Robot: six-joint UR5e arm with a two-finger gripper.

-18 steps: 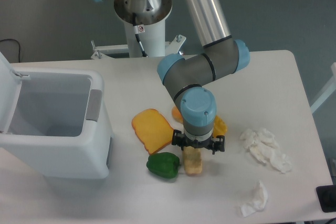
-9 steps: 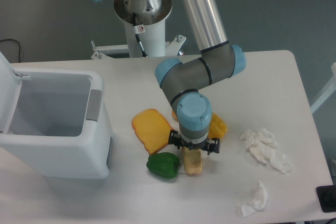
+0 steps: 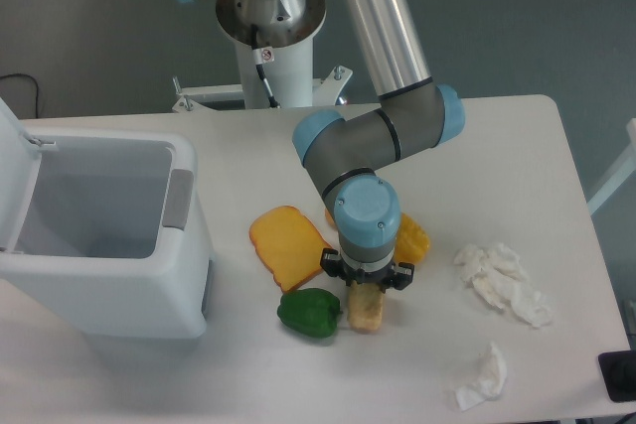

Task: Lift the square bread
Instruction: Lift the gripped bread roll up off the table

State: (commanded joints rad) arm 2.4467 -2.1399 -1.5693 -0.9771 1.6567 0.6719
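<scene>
The square bread (image 3: 366,313) is a pale tan blocky chunk lying on the white table (image 3: 497,166) right next to a green pepper (image 3: 309,312). My gripper (image 3: 365,291) points straight down onto the bread's upper end. The blue wrist hides the fingertips and the bread's top, so only the black finger links show on either side. Whether the fingers are pressing on the bread does not show. The bread rests on the table.
A flat orange-yellow toast slice (image 3: 286,245) lies left of the wrist, and a yellow pepper (image 3: 412,238) peeks out on its right. Crumpled white tissues (image 3: 502,280) (image 3: 480,376) lie to the right. An open white bin (image 3: 104,235) stands at the left.
The wrist slid slightly left and came down over the bread. The black finger links now stick out less to each side. The bread has stayed in place.
</scene>
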